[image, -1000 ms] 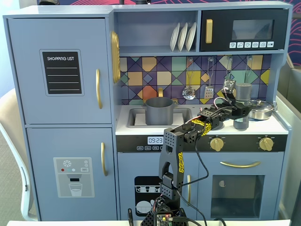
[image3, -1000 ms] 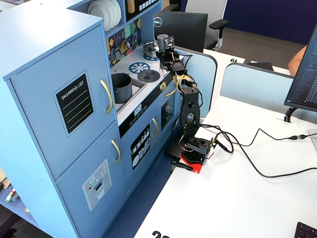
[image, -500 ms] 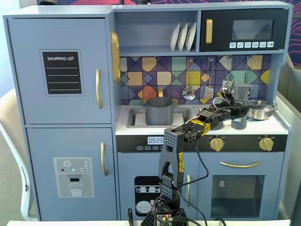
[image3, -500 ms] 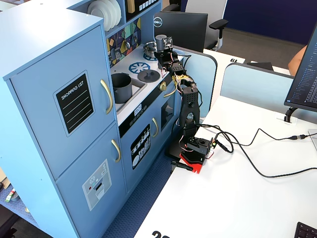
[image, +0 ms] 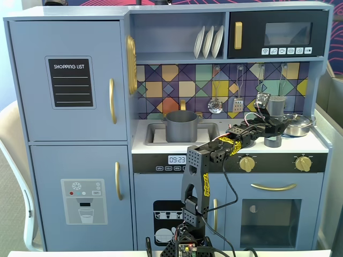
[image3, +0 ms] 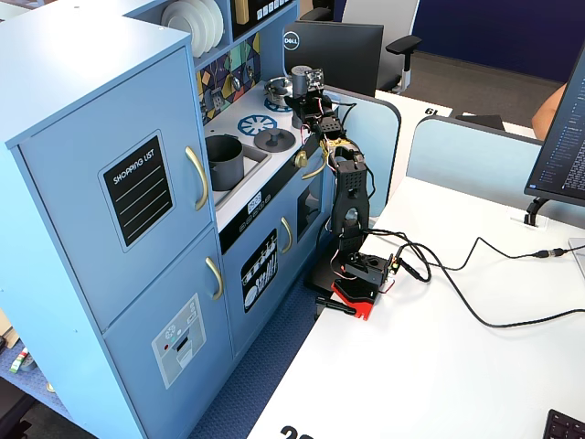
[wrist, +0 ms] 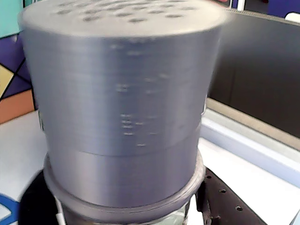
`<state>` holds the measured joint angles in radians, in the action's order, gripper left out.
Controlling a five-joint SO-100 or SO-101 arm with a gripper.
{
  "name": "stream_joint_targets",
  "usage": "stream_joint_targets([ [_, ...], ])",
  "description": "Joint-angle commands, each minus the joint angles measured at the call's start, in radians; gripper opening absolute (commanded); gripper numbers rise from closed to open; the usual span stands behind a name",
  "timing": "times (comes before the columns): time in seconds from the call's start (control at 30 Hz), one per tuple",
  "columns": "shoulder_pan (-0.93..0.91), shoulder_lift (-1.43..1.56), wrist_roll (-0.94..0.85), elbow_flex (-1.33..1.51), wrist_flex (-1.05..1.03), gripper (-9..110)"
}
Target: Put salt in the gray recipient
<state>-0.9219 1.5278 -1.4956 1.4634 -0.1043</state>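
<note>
One salt shaker (wrist: 124, 108) in pincer (image: 274, 113)

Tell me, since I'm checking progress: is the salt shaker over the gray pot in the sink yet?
No. In a fixed view the shaker stands between the fingers on the stovetop at right, well away from the pot in the sink.
</note>
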Motion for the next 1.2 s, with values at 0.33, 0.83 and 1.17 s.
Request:
stream_joint_targets([
  [0.33, -0.037, 0.276, 0.003, 0.147, -0.012, 44],
  [0.83, 0.072, 1.002, -0.046, 0.52, -0.575, 0],
  [1.17, 0.523, 1.424, -0.176, 0.724, -1.17, 0],
])
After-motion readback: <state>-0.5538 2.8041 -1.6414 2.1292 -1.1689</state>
